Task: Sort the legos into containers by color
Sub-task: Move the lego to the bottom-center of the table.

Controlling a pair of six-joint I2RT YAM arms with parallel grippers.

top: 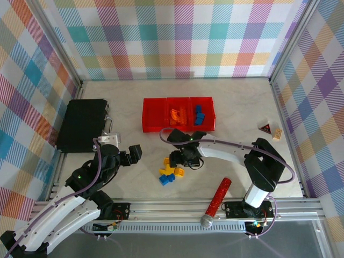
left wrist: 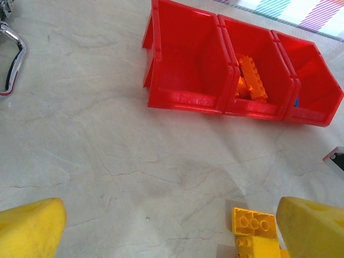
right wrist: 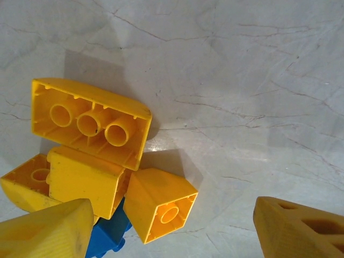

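Loose legos on a desk.
The right fingers, part open, hover over yellow ones; left fingers wide open; both empty.

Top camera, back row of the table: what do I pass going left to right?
Black case → left bin → middle bin holding orange legos → right bin holding blue legos → dark triangular piece → tan block.

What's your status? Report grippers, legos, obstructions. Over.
Left gripper open. Right gripper open, low over yellow legos. Left container empty. Nothing in the way.
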